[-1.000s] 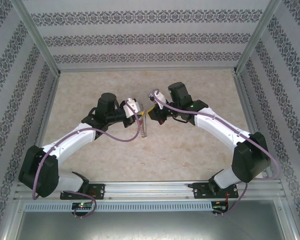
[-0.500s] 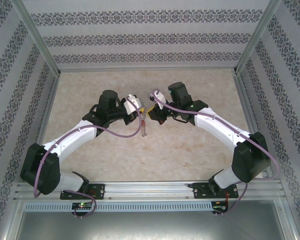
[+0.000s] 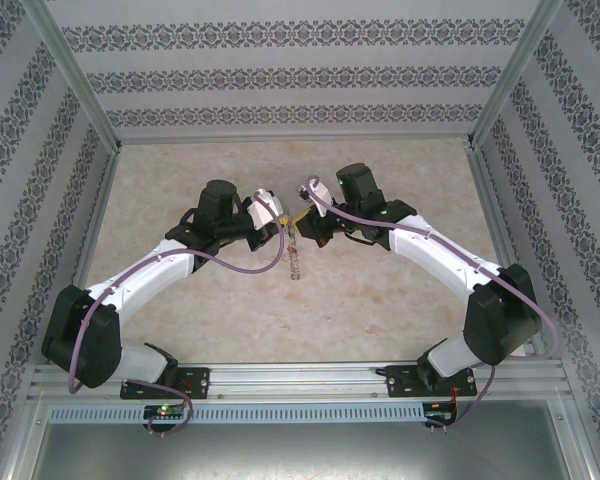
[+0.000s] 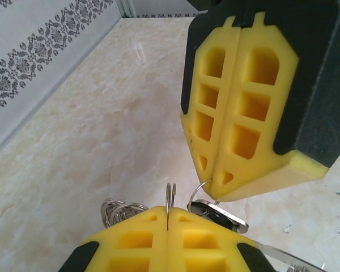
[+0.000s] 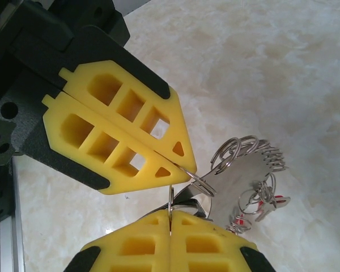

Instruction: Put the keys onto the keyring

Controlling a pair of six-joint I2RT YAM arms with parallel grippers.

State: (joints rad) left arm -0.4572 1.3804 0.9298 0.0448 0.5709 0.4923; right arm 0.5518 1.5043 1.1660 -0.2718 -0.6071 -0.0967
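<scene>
We are holding both hands up over the middle of the desk (image 3: 380,300), tip to tip, because threading needs the two pieces steadied against each other in the air. Our left hand (image 4: 168,215) is pressing its fingers together on the thin wire of the keyring (image 4: 169,195), which is standing edge-on out of the fingertips. Our right hand (image 5: 170,215) is likewise clamping shut, on a small ring (image 4: 203,190) that is carrying a dark-headed key (image 4: 216,211) just beside the keyring wire. The rest of the bunch (image 3: 295,258) is hanging free beneath the two hands, with a flat metal tag (image 5: 238,181) and red-headed keys (image 5: 273,199) dangling off it, clear of the desk as far as we are judging. Compared with a second ago, our left hand is sitting closer to the right one, and the bunch is hanging further right and straighter under the meeting point.
</scene>
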